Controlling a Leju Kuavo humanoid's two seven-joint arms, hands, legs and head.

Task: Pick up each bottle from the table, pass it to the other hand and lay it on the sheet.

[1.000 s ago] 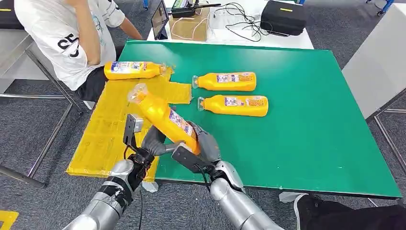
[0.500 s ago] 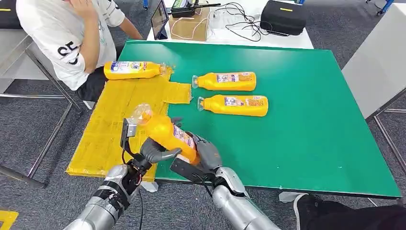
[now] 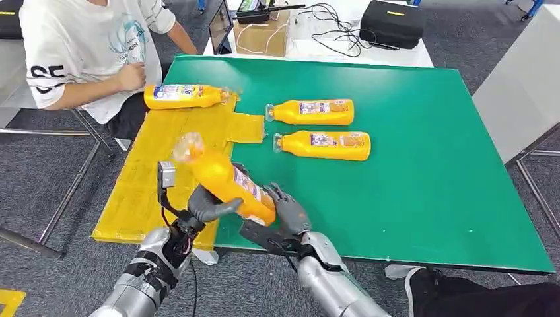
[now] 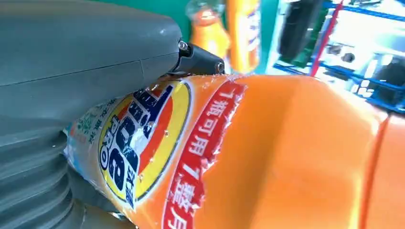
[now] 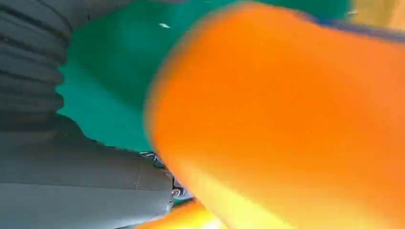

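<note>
An orange bottle (image 3: 224, 179) hangs tilted above the table's near left edge, cap end up and towards the yellow sheet (image 3: 155, 172). My left hand (image 3: 206, 203) grips it around the labelled middle; its thumb (image 4: 86, 52) lies across the bottle's label (image 4: 143, 138). My right hand (image 3: 285, 212) sits just beside the bottle's base with its fingers spread, and green shows between it and the blurred bottle (image 5: 286, 119). A second bottle (image 3: 183, 96) lies at the sheet's far end. Two further bottles (image 3: 312, 111) (image 3: 325, 144) lie side by side on the green table (image 3: 429, 165).
A person in a white shirt (image 3: 79, 46) sits at the far left, one hand (image 3: 131, 76) close to the bottle on the sheet. A cardboard box (image 3: 261, 36), cables and a black case (image 3: 389, 23) stand on the white table behind. A grey surface (image 3: 522, 86) flanks the right.
The held bottle has shifted a little. My right hand's fingers have come off it and spread. The person's arm has come down near the far bottle.
</note>
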